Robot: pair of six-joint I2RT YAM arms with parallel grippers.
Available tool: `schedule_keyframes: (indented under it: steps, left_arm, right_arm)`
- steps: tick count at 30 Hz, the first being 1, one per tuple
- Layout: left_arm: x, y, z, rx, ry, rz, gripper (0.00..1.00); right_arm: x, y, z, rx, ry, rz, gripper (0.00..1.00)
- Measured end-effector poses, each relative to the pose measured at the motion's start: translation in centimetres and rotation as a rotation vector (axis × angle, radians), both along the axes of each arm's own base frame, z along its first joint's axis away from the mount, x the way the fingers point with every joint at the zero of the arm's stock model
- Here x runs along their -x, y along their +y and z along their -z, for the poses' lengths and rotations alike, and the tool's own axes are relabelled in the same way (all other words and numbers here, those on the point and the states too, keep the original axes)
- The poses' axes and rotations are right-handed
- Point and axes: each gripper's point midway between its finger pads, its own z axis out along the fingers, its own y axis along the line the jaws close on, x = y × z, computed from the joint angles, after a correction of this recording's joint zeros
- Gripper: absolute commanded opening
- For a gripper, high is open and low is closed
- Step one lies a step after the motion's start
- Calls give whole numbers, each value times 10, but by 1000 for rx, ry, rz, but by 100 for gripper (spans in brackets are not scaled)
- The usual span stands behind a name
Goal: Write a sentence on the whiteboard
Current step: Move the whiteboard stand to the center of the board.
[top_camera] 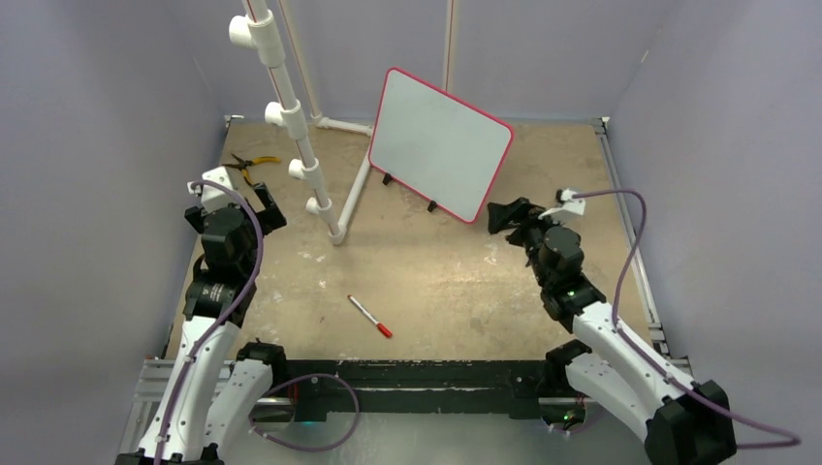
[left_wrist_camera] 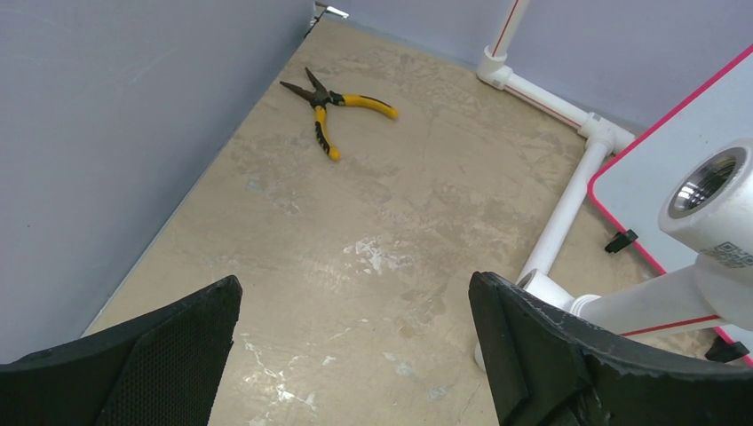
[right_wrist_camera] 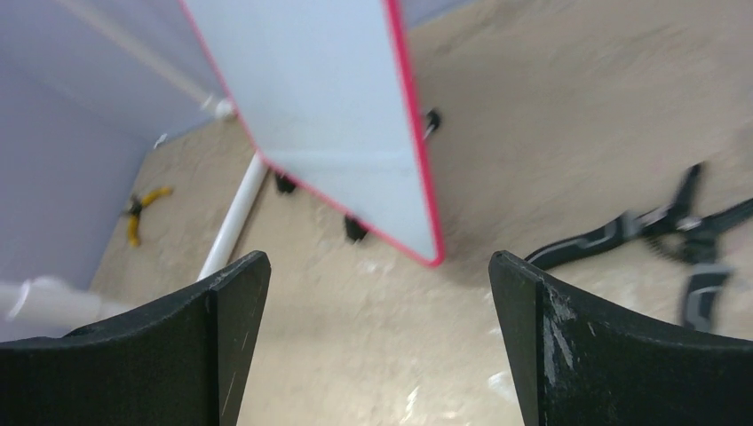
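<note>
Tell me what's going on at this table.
Nothing is written yet: the whiteboard stands blank at the back of the table. The marker lies untouched near the front edge. The left gripper and the right gripper are both open and empty, the right one close to the board's lower corner, the left one facing the pliers.

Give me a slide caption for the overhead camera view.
Blank whiteboard standing at the back, marker lying loose in front, left end effector and right end effector both open and empty.
</note>
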Motion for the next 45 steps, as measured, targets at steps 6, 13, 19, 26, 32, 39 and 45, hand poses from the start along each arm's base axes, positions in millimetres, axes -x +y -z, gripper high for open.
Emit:
schedule_keyframes:
  steps: [6, 13, 19, 26, 32, 39, 45]
  left_arm:
    - [-2, -1, 8, -4, 32, 2, 99]
    - [-3, -5, 9, 1, 35, 30, 99]
    - [-4, -9, 9, 5, 36, 50, 99]
    - [-4, -11, 9, 8, 36, 64, 99]
    - [-5, -13, 9, 8, 38, 79, 98]
    - [-5, -14, 9, 7, 38, 82, 99]
    - [-4, -14, 9, 8, 35, 84, 99]
  right_arm:
    - [9, 61, 54, -17, 171, -118, 92]
    - [4, 103, 105, 23, 326, -100, 90]
    - [-13, 143, 108, -10, 345, -77, 80]
    - [-42, 166, 127, -30, 389, -7, 71]
    - [-63, 177, 150, -5, 441, 70, 62]
    - [-82, 181, 169, 47, 469, 127, 60]
    - [-101, 173, 177, 62, 477, 179, 59]
